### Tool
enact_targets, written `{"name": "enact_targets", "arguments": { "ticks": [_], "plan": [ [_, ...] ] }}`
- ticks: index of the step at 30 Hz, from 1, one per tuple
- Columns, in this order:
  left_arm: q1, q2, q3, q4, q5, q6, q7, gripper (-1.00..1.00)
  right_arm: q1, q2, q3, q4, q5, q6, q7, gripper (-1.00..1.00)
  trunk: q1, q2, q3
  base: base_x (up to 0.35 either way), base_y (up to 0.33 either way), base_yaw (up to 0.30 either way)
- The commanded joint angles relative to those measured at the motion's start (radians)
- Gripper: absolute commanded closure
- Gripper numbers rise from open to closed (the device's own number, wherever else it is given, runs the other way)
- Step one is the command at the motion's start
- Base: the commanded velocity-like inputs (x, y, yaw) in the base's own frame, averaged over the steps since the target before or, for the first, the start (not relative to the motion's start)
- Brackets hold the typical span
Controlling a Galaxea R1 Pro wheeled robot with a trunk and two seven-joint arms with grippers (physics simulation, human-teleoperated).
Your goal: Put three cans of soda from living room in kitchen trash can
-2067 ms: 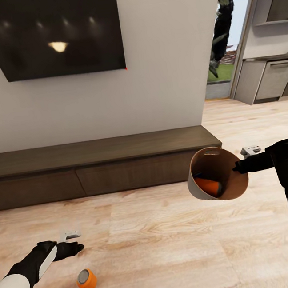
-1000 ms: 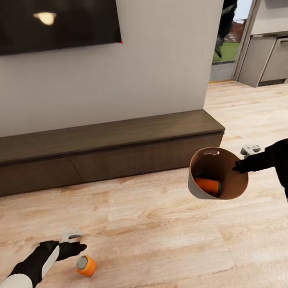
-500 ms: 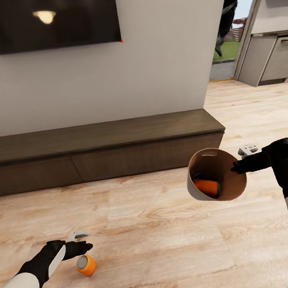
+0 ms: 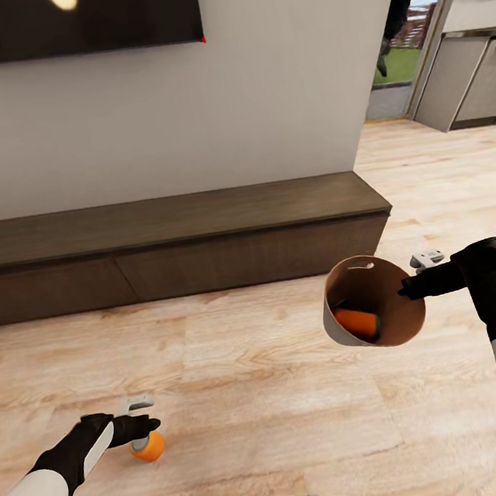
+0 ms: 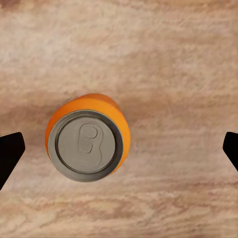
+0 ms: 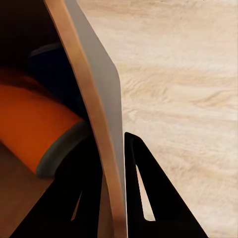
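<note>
L gripper (image 4: 146,415) has dropped over upright orange can (image 5: 88,137) (top up), jaws wide; R gripper (image 4: 404,289) pinches tilted trash can (image 4: 348,330) rim; wood floor (image 4: 280,398), TV cabinet (image 4: 178,244).

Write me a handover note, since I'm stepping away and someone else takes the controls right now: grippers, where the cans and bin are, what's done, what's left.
Left gripper: open, poised over the orange can standing on the living room floor; in the left wrist view the fingertips sit wide on both sides of it, not touching.
Right gripper: shut on the rim of the trash can, held tilted above the floor.
Done: one orange can and the dark blue can lie inside the bin.
Left: close on the floor can, drop it in the bin, then carry the bin to the kitchen seen at far right.
</note>
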Motion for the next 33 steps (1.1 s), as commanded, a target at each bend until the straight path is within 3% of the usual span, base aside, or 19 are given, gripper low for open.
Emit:
{"name": "enact_targets", "arguments": {
  "ticks": [1, 19, 33],
  "plan": [
    [0.0, 0.0, 0.0, 0.0, 0.0, 0.0, 0.0, -1.0, -0.001, 0.0, 0.0, 0.0, -0.013, 0.009, 0.006, 1.0, 0.0, 0.0, -0.004, 0.0, 0.0, 0.0],
    [-0.001, 0.0, 0.0, -0.001, 0.0, -0.023, 0.0, -1.0, 0.0, 0.0, 0.008, 0.0, -0.013, 0.009, 0.006, 1.0, 0.0, 0.0, -0.004, 0.06, 0.039, 0.0],
    [-0.001, 0.0, 0.0, 0.0, 0.0, -0.022, -0.002, -1.0, -0.001, -0.002, 0.01, 0.0, -0.011, 0.009, 0.006, 1.0, 0.006, -0.003, -0.054, 0.002, 0.001, 0.0]
  ]
}}
